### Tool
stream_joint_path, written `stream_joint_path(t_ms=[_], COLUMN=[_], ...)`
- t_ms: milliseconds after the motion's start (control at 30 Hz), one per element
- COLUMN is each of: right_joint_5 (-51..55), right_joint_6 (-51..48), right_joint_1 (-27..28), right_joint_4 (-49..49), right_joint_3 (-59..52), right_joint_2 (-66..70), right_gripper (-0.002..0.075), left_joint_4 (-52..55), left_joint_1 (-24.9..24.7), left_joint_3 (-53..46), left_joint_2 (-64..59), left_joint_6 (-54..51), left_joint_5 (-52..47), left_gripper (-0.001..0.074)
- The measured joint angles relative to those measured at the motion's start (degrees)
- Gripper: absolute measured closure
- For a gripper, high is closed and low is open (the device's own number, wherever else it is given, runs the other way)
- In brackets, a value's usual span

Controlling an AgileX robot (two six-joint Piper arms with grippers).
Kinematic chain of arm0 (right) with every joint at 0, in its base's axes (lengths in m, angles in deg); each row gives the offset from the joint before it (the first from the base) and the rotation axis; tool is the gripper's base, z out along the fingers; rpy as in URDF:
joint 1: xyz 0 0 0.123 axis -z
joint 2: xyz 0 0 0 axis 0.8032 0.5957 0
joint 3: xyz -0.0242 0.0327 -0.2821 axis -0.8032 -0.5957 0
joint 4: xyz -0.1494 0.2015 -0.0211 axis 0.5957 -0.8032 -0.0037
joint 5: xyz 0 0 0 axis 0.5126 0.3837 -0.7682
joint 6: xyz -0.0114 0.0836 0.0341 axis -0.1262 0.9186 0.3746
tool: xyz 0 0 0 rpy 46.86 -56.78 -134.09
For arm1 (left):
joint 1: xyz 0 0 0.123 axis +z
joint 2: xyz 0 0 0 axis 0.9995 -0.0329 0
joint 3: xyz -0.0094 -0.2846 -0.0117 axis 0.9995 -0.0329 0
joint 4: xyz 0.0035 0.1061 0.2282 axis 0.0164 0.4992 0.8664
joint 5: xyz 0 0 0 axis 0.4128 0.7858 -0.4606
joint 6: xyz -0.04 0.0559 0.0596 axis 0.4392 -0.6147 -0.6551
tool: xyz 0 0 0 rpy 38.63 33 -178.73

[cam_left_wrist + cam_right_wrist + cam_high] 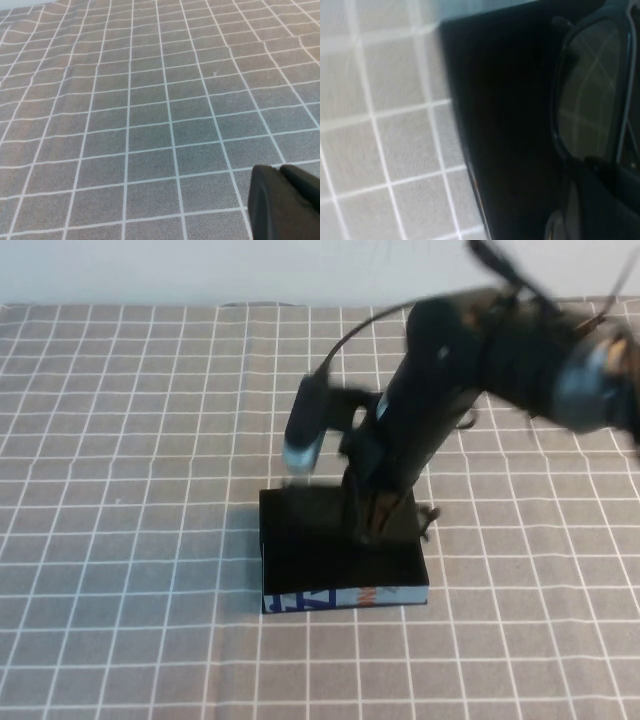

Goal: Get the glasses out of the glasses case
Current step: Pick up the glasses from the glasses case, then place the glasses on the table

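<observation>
Your right hand (375,525) is carrying the glasses above the glasses case (340,558), left hand (285,202) parked over the tabletop (120,440); a loose pinch is risking dragging the case.

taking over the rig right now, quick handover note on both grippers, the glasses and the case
Right gripper: above the glasses case, with the glasses in its fingers.
Left gripper: parked over bare checkered cloth, away from the job, holding nothing visible.
Glasses case: open on the cloth mid-table, white printed edge facing the robot.
Done: reach into the case.
Left: carry the held glasses clear of the case, set them on the cloth.
</observation>
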Motion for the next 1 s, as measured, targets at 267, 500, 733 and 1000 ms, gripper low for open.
stream_joint_path(t_ms=[267, 500, 733, 1000], right_joint_5=[-2.9, -10.6, -15.6, -15.9], right_joint_6=[43.9, 59.5, 60.5, 60.5], right_joint_1=[5.0, 14.1, 17.3, 17.5], right_joint_4=[9.8, 6.6, 2.5, 2.6], right_joint_3=[-11.8, -19.3, -19.3, -19.3], right_joint_2=[-12.3, -9.2, -1.9, -0.6], right_gripper=[0.0706, 0.0706, 0.0703, 0.0469], left_joint_4=[0.0, 0.0, 0.0, 0.0], left_joint_1=[0.0, 0.0, 0.0, 0.0], left_joint_3=[0.0, 0.0, 0.0, 0.0], left_joint_2=[0.0, 0.0, 0.0, 0.0], left_joint_6=[0.0, 0.0, 0.0, 0.0], left_joint_5=[0.0, 0.0, 0.0, 0.0], left_gripper=[0.0739, 0.0739, 0.0739, 0.0739])
